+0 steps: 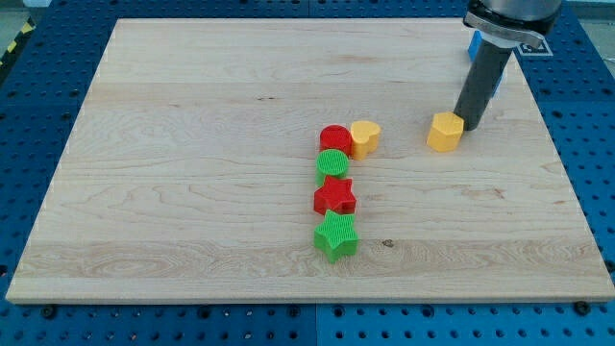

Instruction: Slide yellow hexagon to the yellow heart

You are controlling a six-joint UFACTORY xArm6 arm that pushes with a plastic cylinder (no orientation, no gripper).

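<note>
The yellow hexagon (444, 132) lies on the wooden board (192, 144), right of centre. The yellow heart (364, 137) lies to its left, a gap of about one block width between them. My tip (468, 123) is at the hexagon's upper right side, touching it or very close to it. The dark rod rises from there to the view's top right.
A red cylinder (334, 139) touches the heart's left side. Below it, in a column, lie a green cylinder (332, 164), a red star (334, 197) and a green star (335, 234). A blue block (475, 43) shows partly behind the rod at the top right.
</note>
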